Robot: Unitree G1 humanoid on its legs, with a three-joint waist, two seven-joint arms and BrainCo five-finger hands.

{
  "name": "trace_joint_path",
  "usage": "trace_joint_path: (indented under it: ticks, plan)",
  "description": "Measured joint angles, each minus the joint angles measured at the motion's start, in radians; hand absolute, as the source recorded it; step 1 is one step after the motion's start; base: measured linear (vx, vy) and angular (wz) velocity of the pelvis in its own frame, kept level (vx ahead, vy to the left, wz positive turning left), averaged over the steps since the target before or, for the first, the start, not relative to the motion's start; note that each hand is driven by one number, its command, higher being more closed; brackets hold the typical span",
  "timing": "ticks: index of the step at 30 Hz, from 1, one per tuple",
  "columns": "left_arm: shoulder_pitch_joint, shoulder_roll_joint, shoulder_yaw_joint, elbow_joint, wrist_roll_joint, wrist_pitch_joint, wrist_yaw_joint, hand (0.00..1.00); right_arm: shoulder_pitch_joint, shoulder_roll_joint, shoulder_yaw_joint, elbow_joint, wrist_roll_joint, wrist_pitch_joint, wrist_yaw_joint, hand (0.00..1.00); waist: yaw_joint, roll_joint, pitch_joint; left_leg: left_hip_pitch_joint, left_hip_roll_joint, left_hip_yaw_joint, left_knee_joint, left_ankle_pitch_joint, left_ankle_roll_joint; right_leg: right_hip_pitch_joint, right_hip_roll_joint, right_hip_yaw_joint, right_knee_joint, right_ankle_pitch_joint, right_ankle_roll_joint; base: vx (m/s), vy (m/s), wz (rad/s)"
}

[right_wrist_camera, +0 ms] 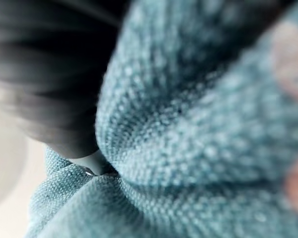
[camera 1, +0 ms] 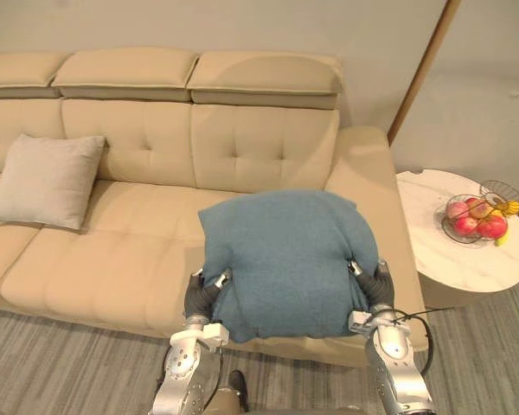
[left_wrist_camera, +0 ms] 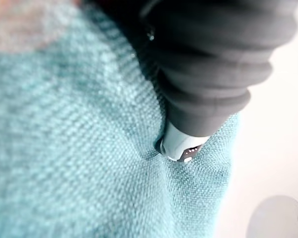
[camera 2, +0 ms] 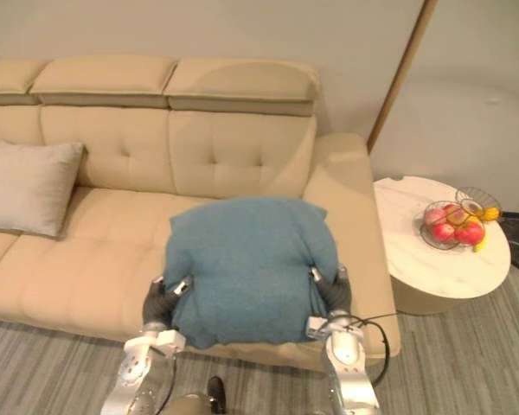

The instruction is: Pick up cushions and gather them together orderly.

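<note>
Left eye view: left hand point(camera 1: 203, 296), right hand point(camera 1: 379, 290) press sides of blue cushion point(camera 1: 285, 259); closure hidden, cannot tell.

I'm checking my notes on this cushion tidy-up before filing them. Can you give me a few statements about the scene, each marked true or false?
1. The blue cushion sits between the left hand and the right hand, one at each side of it. True.
2. The beige cushion lies on the floor. False: it leans against the backrest of the sofa, towards the robot's left.
3. The two cushions touch each other. False: bare sofa seat lies between them.
4. A wire basket with fruit stands on the round side table by the sofa's right end. True.
</note>
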Motion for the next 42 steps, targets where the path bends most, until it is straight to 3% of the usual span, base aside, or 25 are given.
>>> trace_joint_path:
  ticks: [1, 2, 3, 4, 6, 7, 8, 10, 12, 15, 16, 19, 20, 21, 22, 23, 29, 31, 36, 42]
  plan:
    - [0.011, 0.008, 0.009, 0.000, 0.000, 0.000, -0.001, 1.00, 0.004, 0.016, 0.000, 0.004, 0.000, 0.003, 0.010, 1.00, -0.006, 0.002, 0.010, 0.012, 0.000, -0.007, -0.012, -0.010, 0.017, -0.031, 0.060, 0.063, 0.051, -0.105, 0.052, 0.01, 0.138, 0.06]
    - [0.014, 0.012, 0.020, 0.000, 0.000, 0.001, -0.001, 1.00, 0.004, 0.030, 0.001, 0.004, 0.000, 0.003, 0.019, 1.00, -0.016, -0.005, 0.014, 0.018, -0.003, -0.010, -0.032, -0.008, 0.030, -0.049, 0.143, 0.103, 0.064, -0.192, 0.076, 0.03, 0.110, 0.15]
    - [0.014, 0.012, 0.022, 0.000, 0.000, 0.001, -0.002, 1.00, 0.004, 0.034, 0.000, 0.004, 0.000, 0.003, 0.021, 1.00, -0.019, -0.008, 0.013, 0.020, -0.006, -0.011, -0.042, -0.007, 0.034, -0.057, 0.187, 0.115, 0.060, -0.227, 0.089, 0.06, 0.091, 0.19]
    - [0.014, 0.012, 0.022, 0.000, 0.000, 0.002, -0.004, 1.00, 0.003, 0.034, 0.000, 0.004, 0.000, 0.002, 0.023, 1.00, -0.022, -0.012, 0.012, 0.027, -0.014, -0.013, -0.065, 0.002, 0.053, -0.063, 0.267, 0.111, 0.038, -0.278, 0.095, 0.06, 0.059, 0.15]
    - [0.013, 0.012, 0.021, 0.000, 0.001, 0.005, -0.021, 1.00, 0.001, 0.021, 0.001, 0.004, 0.000, 0.002, 0.022, 1.00, -0.026, -0.013, 0.011, 0.040, -0.039, -0.021, -0.087, 0.004, 0.053, -0.050, 0.365, 0.121, -0.062, -0.308, 0.087, 0.09, 0.019, 0.21]
    - [0.010, 0.012, 0.016, -0.001, 0.001, 0.006, -0.023, 1.00, -0.001, 0.008, 0.001, 0.003, 0.000, 0.001, 0.022, 1.00, -0.034, -0.016, 0.009, 0.039, -0.063, -0.031, -0.086, 0.007, 0.048, -0.030, 0.415, 0.170, -0.165, -0.291, 0.058, 0.11, -0.032, 0.38]
    - [0.005, 0.004, 0.011, -0.001, 0.001, 0.010, -0.024, 1.00, -0.003, -0.004, 0.000, 0.002, 0.000, 0.001, 0.018, 1.00, -0.038, -0.015, 0.009, 0.033, -0.080, -0.043, -0.065, 0.008, 0.046, -0.002, 0.429, 0.211, -0.226, -0.307, 0.002, 0.13, -0.056, 0.25]
    - [0.005, -0.011, 0.006, -0.003, 0.004, 0.016, -0.026, 1.00, -0.004, -0.019, -0.001, -0.003, 0.000, 0.001, 0.014, 1.00, -0.036, 0.018, 0.006, -0.009, -0.063, -0.075, 0.019, -0.012, 0.016, 0.020, 0.455, 0.214, -0.263, -0.297, 0.005, 0.19, -0.033, 0.26]
    - [-0.003, -0.009, 0.006, -0.002, 0.004, 0.017, -0.028, 1.00, -0.004, -0.020, -0.001, -0.011, 0.000, 0.001, 0.011, 1.00, -0.038, 0.017, 0.011, -0.070, -0.028, -0.091, 0.161, -0.048, -0.006, 0.060, 0.471, 0.177, -0.307, -0.288, -0.008, 0.17, -0.035, 0.37]
    - [0.016, -0.012, 0.006, -0.002, 0.003, 0.020, -0.039, 1.00, 0.025, -0.020, 0.000, -0.074, 0.000, 0.002, 0.004, 1.00, -0.002, 0.015, 0.022, -0.121, 0.036, -0.065, 0.386, -0.095, -0.021, 0.141, 0.499, 0.192, -0.344, -0.286, -0.012, 0.16, -0.050, -0.15]
    - [0.020, -0.012, 0.006, -0.002, 0.003, 0.019, -0.042, 1.00, 0.029, -0.020, 0.000, -0.090, -0.001, 0.002, 0.004, 1.00, 0.011, 0.014, 0.022, -0.120, 0.055, -0.070, 0.403, -0.105, -0.008, 0.159, 0.503, 0.202, -0.359, -0.287, -0.014, 0.13, 0.009, -0.42]
    - [0.003, -0.013, 0.006, -0.002, 0.005, 0.018, -0.050, 1.00, 0.026, -0.022, -0.002, -0.100, 0.000, -0.004, -0.005, 1.00, 0.006, 0.016, 0.020, -0.131, 0.071, -0.182, 0.288, -0.097, -0.023, 0.154, 0.496, 0.218, -0.375, -0.282, -0.005, 0.11, 0.109, -0.23]
    - [0.005, -0.012, 0.006, -0.002, 0.011, 0.018, -0.054, 1.00, 0.032, -0.022, -0.002, -0.100, 0.000, -0.003, -0.007, 1.00, 0.007, 0.018, 0.019, -0.107, 0.071, -0.248, 0.185, -0.041, -0.058, 0.154, 0.497, 0.238, -0.380, -0.281, 0.010, 0.11, 0.183, -0.23]
    - [0.008, -0.011, 0.006, 0.001, 0.011, 0.019, -0.056, 1.00, 0.032, -0.021, -0.002, -0.097, 0.000, -0.002, -0.006, 1.00, 0.009, 0.016, 0.018, -0.089, 0.064, -0.279, 0.154, -0.039, -0.094, 0.154, 0.496, 0.253, -0.382, -0.281, 0.024, 0.13, 0.186, -0.18]
    - [0.009, -0.005, 0.004, 0.002, 0.012, 0.023, -0.057, 1.00, 0.034, -0.013, -0.004, -0.095, -0.001, 0.000, -0.007, 1.00, 0.003, 0.005, 0.015, -0.061, 0.041, -0.285, 0.096, -0.025, -0.100, 0.152, 0.484, 0.271, -0.402, -0.270, 0.047, 0.12, 0.200, -0.02]
    - [0.005, -0.001, -0.003, 0.002, 0.012, 0.023, -0.057, 1.00, 0.037, -0.004, -0.015, -0.095, -0.001, 0.000, -0.007, 1.00, -0.001, -0.009, 0.014, -0.049, 0.016, -0.277, 0.058, -0.006, -0.085, 0.151, 0.458, 0.285, -0.417, -0.261, 0.061, 0.10, 0.207, 0.08]
    - [0.029, 0.026, -0.022, -0.020, 0.015, 0.020, -0.057, 1.00, 0.063, 0.018, -0.024, -0.094, -0.002, 0.000, 0.002, 1.00, 0.004, -0.013, 0.005, 0.046, -0.048, -0.247, -0.106, 0.063, -0.053, 0.165, 0.401, 0.328, -0.432, -0.260, 0.082, 0.04, 0.129, -0.04]
    - [0.027, 0.037, -0.027, -0.027, 0.026, 0.019, -0.057, 1.00, 0.064, 0.016, -0.025, -0.094, -0.002, 0.000, 0.002, 1.00, 0.003, -0.017, 0.003, 0.048, -0.046, -0.244, -0.153, 0.091, -0.055, 0.153, 0.405, 0.335, -0.451, -0.248, 0.097, -0.02, -0.006, -0.03]
    - [0.016, 0.049, -0.038, -0.032, 0.055, 0.019, -0.044, 1.00, 0.058, 0.011, -0.025, -0.087, -0.008, 0.000, -0.010, 1.00, 0.001, -0.018, 0.002, 0.048, -0.034, -0.236, -0.248, 0.145, -0.064, 0.113, 0.424, 0.347, -0.483, -0.219, 0.093, -0.02, -0.025, -0.11]
    - [-0.153, 0.047, -0.008, -0.069, 0.073, 0.019, 0.031, 1.00, -0.133, 0.010, -0.024, -0.088, -0.035, 0.000, -0.068, 1.00, -0.003, -0.025, 0.027, -0.122, -0.015, -0.225, -0.248, 0.191, -0.063, -0.076, 0.435, 0.354, -0.447, -0.187, 0.088, -0.06, -0.003, -0.05]
